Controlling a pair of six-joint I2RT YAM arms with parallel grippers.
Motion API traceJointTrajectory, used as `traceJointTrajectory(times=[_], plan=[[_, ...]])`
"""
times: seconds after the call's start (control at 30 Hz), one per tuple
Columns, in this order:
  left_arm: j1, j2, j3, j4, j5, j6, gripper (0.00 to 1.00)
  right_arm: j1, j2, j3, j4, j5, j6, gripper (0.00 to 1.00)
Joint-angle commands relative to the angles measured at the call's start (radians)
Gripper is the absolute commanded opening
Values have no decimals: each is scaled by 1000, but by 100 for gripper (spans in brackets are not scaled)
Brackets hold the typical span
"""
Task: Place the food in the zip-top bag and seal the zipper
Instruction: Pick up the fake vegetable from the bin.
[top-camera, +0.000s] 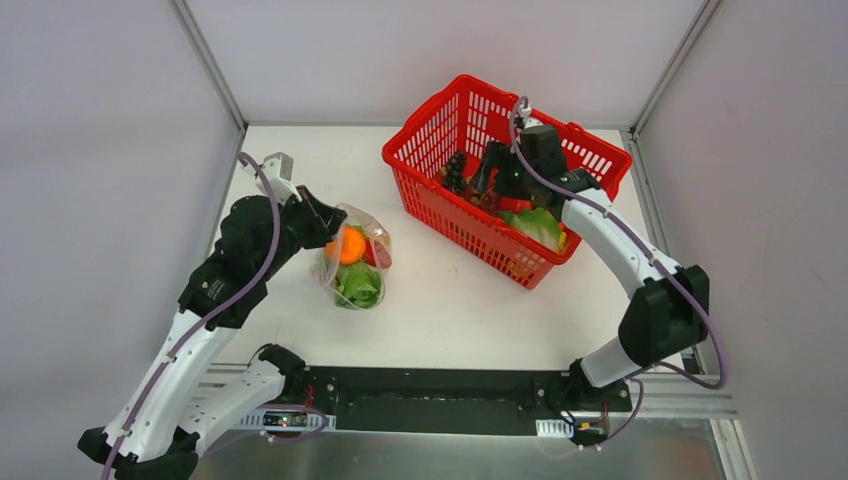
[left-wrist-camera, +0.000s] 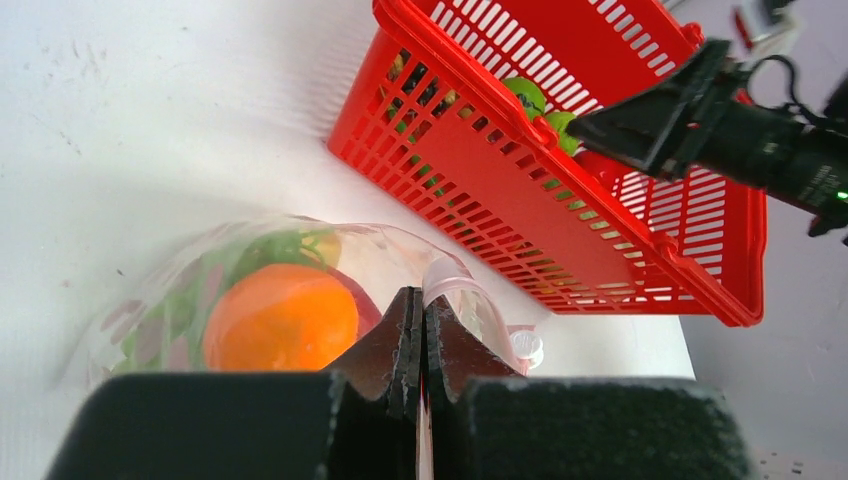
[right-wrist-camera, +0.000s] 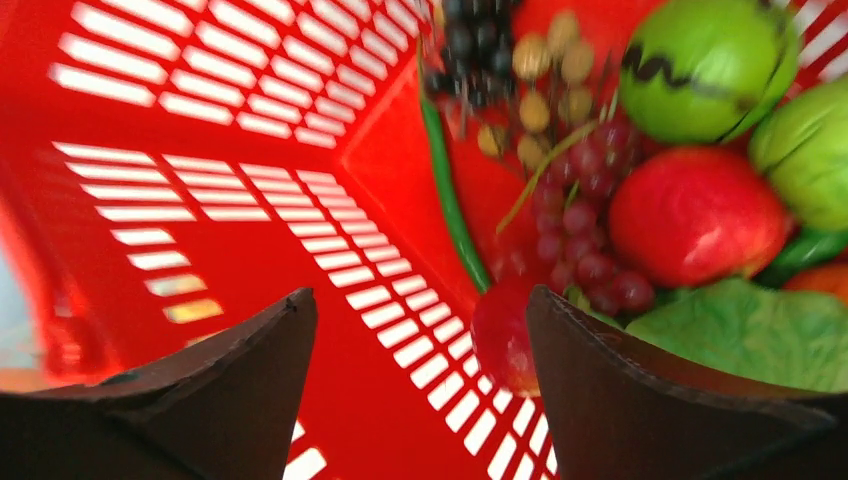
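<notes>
Orange piece (left-wrist-camera: 280, 317) and greens (left-wrist-camera: 270, 248) inside zip-top bag (left-wrist-camera: 392, 250)

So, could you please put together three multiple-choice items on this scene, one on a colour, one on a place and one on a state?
1. What colour is the round piece seen most clearly in the zip-top bag? A orange; B purple; C blue.
2. Where is the right gripper? A above the zip-top bag; B folded back by its own base; C inside the red basket.
3. How is the left gripper? A wide open; B shut on the bag's mouth edge; C out of view.

Answers: 1 A, the orange piece shows through the clear plastic. 2 C, the right wrist view shows red mesh all round it. 3 B, the left wrist view shows it closed tight on the pink-edged mouth.
</notes>
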Motion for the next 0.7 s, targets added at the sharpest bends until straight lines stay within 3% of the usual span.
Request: traceJointTrajectory(times=[0.0,0.1,0.27,0.5,0.67], plan=[[10,19,20,58,48,15,0,10,78,72,-190,-132,8,77],[10,43,17,76,72,6,0,9,193,125,-290,-173,-10,75],[9,57,17,82,109,1,0,10,300,149,-365,-84,-23,75],[10,47,1,83,100,0,0,8,361,163,-437,138,-34,79],[10,57,2,90,114,-2,0,8,371,169,-449,144,-43,82]])
